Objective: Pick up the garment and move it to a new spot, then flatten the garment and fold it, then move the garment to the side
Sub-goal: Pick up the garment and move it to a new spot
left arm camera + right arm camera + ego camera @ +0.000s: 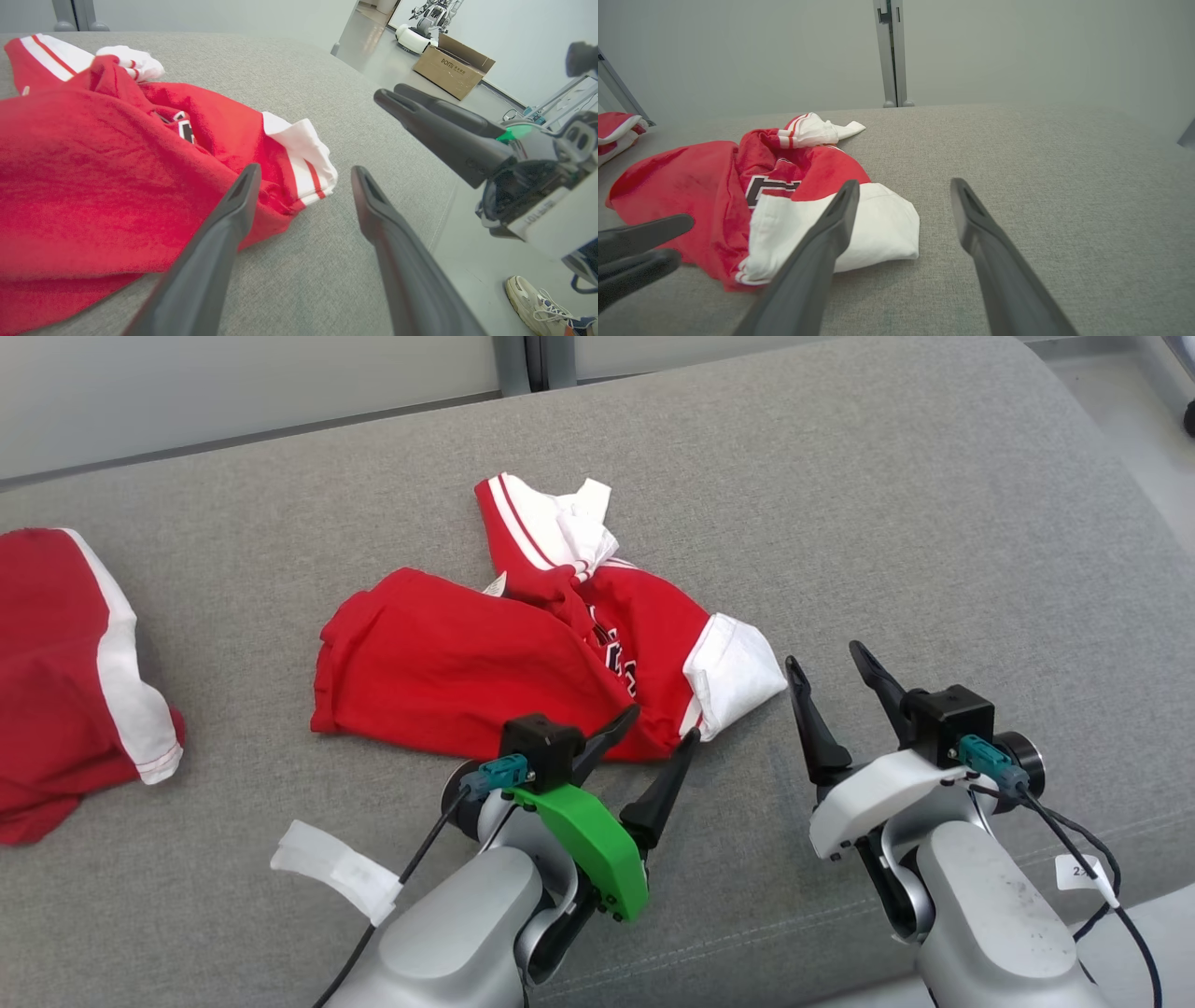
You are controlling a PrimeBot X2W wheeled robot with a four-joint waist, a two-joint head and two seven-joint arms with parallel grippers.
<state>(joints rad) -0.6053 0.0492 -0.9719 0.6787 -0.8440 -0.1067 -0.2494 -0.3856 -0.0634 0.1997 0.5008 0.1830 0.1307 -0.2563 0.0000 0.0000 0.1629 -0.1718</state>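
Mostly, the garment (448, 663) hides its lettering (618, 655).

The setting is a robotics lab or test room. Indicators: a second robot (418, 37) standing on the bare, smooth floor (369, 39); an open cardboard box (451, 67) near it; plain pale walls (738, 56); a grey upholstered surface (840, 523) serving as the work area.

Grey fabric cushion (887, 523) with two red garments on it.
A crumpled red-and-white shirt (448, 663) lies near the middle, one white cuff turned toward the right. A second red-and-white piece (56, 653) lies well apart at the left edge.
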